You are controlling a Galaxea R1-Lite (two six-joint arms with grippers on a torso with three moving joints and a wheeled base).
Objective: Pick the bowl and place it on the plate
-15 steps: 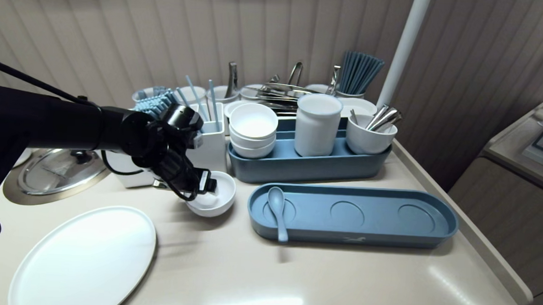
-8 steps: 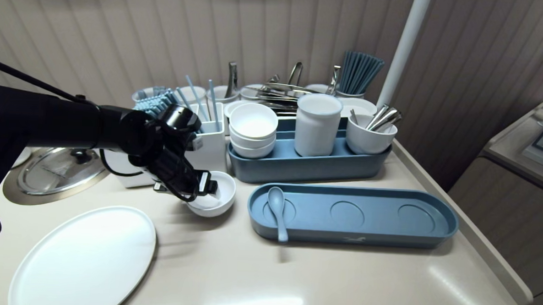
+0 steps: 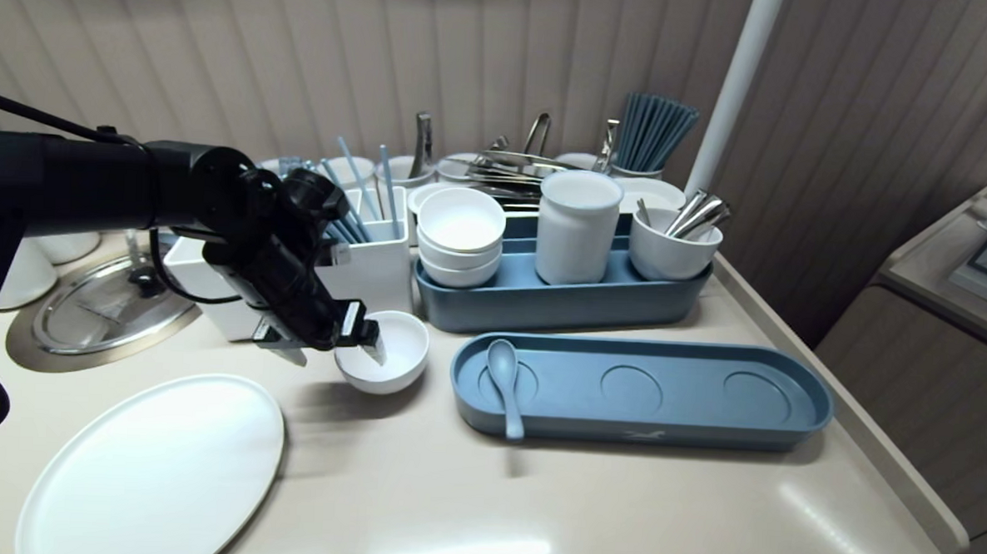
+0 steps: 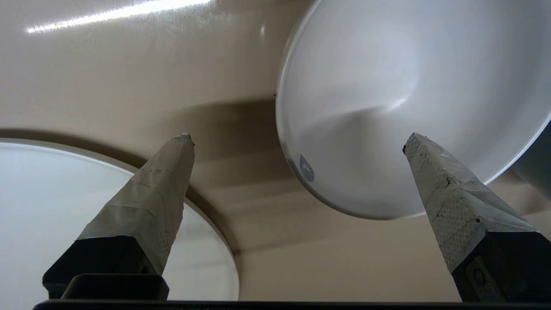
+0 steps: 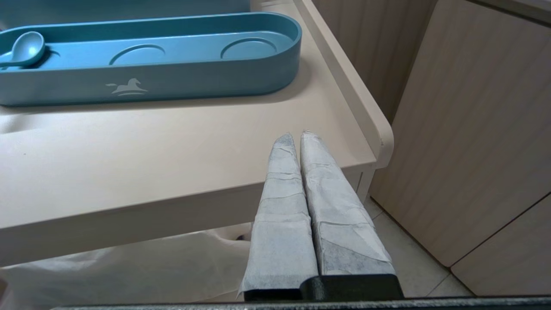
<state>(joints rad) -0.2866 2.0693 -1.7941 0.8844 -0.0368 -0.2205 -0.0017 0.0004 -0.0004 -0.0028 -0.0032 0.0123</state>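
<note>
My left gripper (image 3: 334, 347) is open and points down at the counter, with one finger over the left rim of a small white bowl (image 3: 391, 362) and the other outside it. The left wrist view shows the bowl (image 4: 409, 86) past one fingertip (image 4: 415, 144) and a large white plate (image 4: 64, 206) behind the other; nothing is between the fingers. My right gripper (image 5: 299, 135) is shut and empty, parked below the counter's front right corner, outside the head view.
A long blue tray (image 3: 704, 403) holding a blue spoon (image 3: 505, 382) lies right of the bowl. Behind it a blue caddy (image 3: 542, 306) holds stacked bowls (image 3: 461, 226), a white canister (image 3: 577, 226) and a cutlery cup (image 3: 670, 247). A white chopstick box (image 3: 373, 263) stands behind the gripper.
My left arm has pulled back to the left and risen, and the wrist has tipped further down. The open fingers have moved from over the bowl's middle to its left rim.
</note>
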